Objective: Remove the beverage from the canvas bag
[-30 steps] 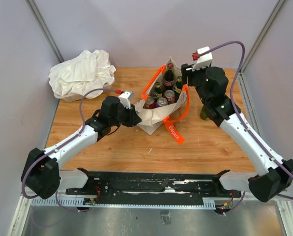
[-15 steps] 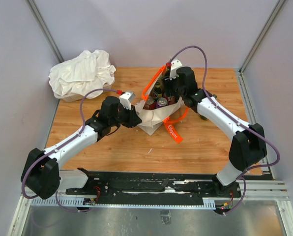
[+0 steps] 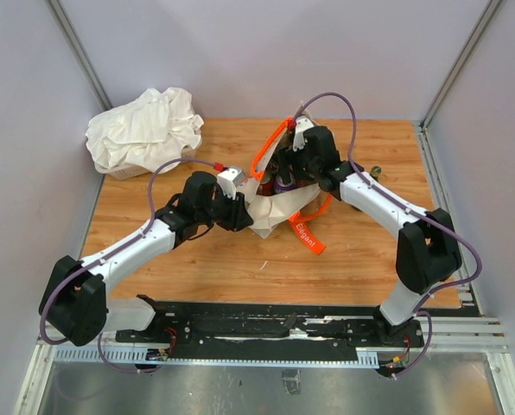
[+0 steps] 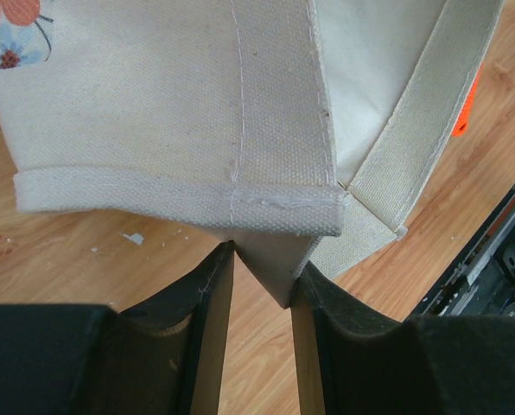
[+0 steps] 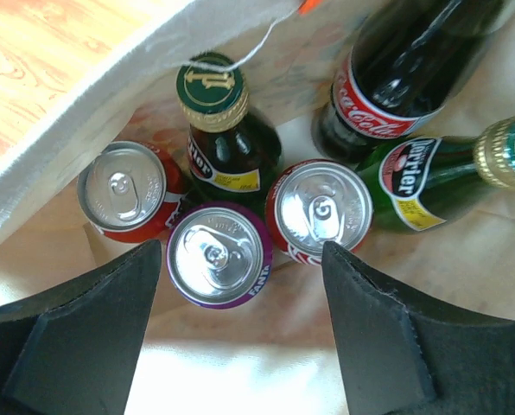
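Observation:
The cream canvas bag (image 3: 275, 207) with orange handles (image 3: 264, 154) stands mid-table, its mouth open. In the right wrist view it holds a purple Fanta can (image 5: 216, 255), two red cans (image 5: 123, 190) (image 5: 320, 207), an upright Perrier bottle (image 5: 214, 130), a leaning Perrier bottle (image 5: 430, 173) and a Coca-Cola bottle (image 5: 396, 78). My right gripper (image 5: 240, 252) (image 3: 294, 171) hangs open just above the purple can and one red can, touching none. My left gripper (image 4: 266, 259) (image 3: 243, 213) sits at the bag's lower left corner (image 4: 279, 259), jaws parted with the corner's tip between the fingertips.
A white cloth bundle (image 3: 143, 128) lies at the back left. A green bottle (image 3: 376, 172) stands on the table right of the bag, mostly hidden behind my right arm. An orange strap with a printed tag (image 3: 306, 233) trails toward the front. Walls close in on three sides.
My right arm has swung left from beside the bag to over its mouth and widened its jaws. The left jaws have loosened around the bag's corner.

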Tool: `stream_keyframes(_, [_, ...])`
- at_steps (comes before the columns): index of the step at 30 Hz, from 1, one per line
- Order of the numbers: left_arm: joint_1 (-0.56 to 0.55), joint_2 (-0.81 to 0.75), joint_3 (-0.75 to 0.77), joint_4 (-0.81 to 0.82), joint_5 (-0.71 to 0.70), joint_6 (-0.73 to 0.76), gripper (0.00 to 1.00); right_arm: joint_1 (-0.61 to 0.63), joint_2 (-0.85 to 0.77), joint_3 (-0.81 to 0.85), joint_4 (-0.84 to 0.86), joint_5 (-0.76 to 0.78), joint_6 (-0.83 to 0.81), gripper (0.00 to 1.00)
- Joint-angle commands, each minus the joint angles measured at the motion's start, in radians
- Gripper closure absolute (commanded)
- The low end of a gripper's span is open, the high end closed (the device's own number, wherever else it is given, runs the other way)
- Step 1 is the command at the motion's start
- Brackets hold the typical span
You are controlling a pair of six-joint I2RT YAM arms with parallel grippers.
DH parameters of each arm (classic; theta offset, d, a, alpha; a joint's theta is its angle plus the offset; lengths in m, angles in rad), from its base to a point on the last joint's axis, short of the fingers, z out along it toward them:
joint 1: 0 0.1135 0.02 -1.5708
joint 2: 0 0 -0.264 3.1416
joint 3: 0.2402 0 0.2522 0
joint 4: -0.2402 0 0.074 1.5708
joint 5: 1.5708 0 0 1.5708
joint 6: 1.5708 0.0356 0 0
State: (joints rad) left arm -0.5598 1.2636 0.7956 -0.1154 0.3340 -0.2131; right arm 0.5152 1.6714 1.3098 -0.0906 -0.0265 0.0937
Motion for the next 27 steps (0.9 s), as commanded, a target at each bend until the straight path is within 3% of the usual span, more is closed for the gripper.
stream_keyframes(1, [-0.027,0.021,0.020,-0.073,0.041,0.015,0.64,0.028,0.023,-0.028,-0.043,-0.043,0.041,0.23])
stream_keyframes(6, [-0.031,0.031,0.031,-0.084,0.036,0.023,0.64,0.042,0.042,-0.043,-0.050,-0.061,0.050,0.17])
stream_keyframes(27, [-0.034,0.051,0.028,-0.076,0.019,0.018,0.65,0.051,0.147,-0.036,-0.037,-0.022,0.069,0.19])
